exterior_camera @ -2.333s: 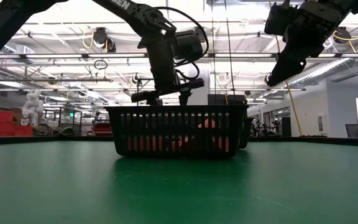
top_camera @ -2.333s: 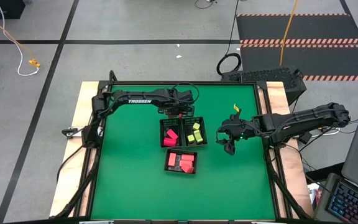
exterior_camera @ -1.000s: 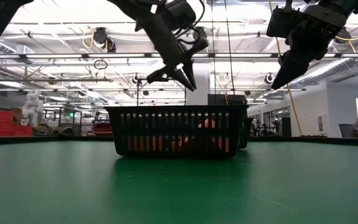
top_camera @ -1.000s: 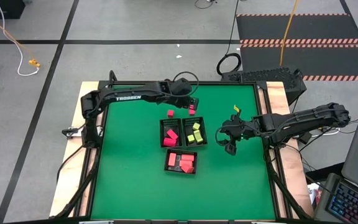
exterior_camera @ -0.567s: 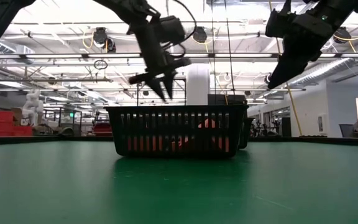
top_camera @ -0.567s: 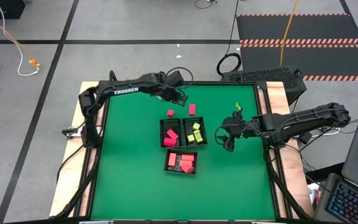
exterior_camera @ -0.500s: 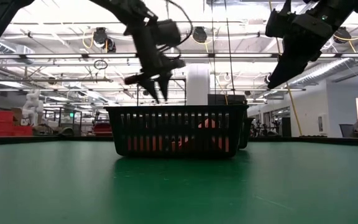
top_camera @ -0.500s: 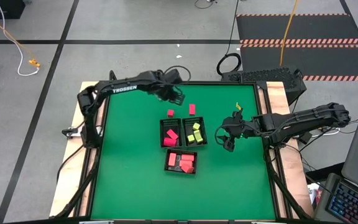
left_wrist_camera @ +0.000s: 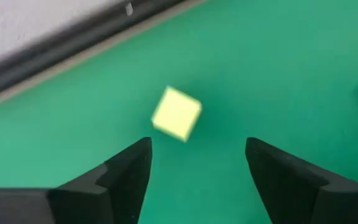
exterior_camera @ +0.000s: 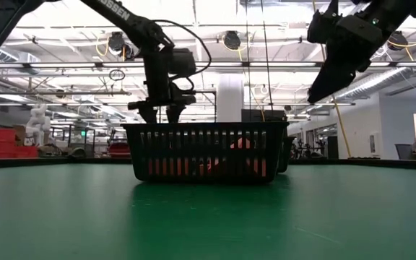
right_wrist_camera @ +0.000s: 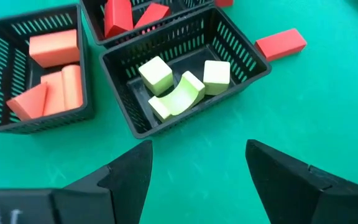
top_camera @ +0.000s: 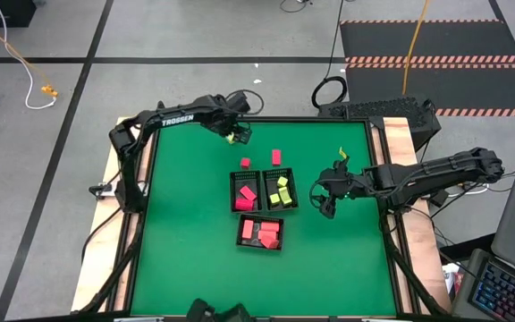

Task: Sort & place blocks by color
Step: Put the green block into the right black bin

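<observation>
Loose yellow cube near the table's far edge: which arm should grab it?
Left. The left gripper hangs open right over the yellow cube, fingers framing it. The right gripper waits beside the trays, farther off.

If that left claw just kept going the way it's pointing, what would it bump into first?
Most likely the yellow-green cube lying on the green table. The left gripper is open, with the cube just ahead of the gap, a bit toward one finger; depth is hard to judge.
</observation>
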